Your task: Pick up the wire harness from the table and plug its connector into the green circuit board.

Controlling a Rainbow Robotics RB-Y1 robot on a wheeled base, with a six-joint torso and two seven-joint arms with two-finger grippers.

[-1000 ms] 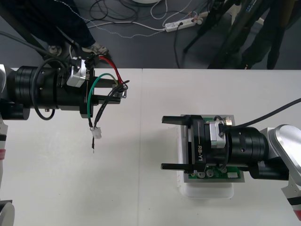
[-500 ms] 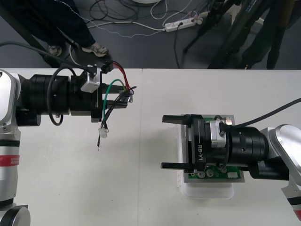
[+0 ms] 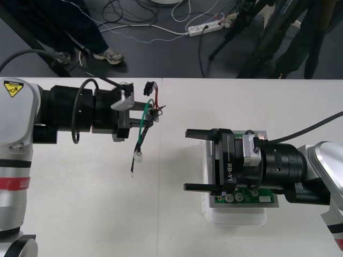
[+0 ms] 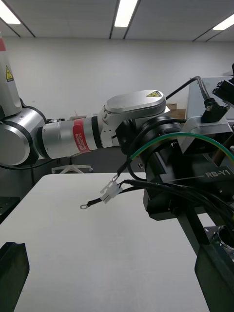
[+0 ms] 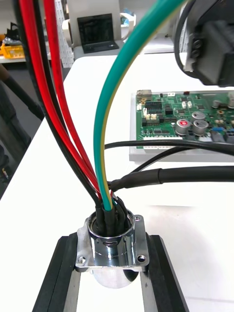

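My left gripper (image 3: 154, 114) hovers over the table left of centre, shut on the wire harness by its round metal socket (image 5: 113, 242). The flange sits between the black fingers (image 5: 62, 273). Red, black and green wires (image 3: 142, 122) loop out of the socket. A small black plug (image 3: 149, 88) sticks up behind the gripper, and a white connector (image 3: 139, 157) dangles below it. The green circuit board (image 3: 247, 196) rests on its white base (image 3: 236, 216), mostly under my right arm. My right gripper (image 3: 188, 160) is open, pointing left toward the harness, with nothing between its fingers.
In the right wrist view the left gripper (image 4: 183, 192) stands close ahead, the white connector (image 4: 110, 190) hanging above bare table. The board (image 5: 187, 122) lies ahead of the socket in the left wrist view. Dark floor with cables runs beyond the table's far edge.
My left arm has carried the harness to the right, closer to the right gripper and the board. The dangling connector moved with it. The right arm has stayed still.
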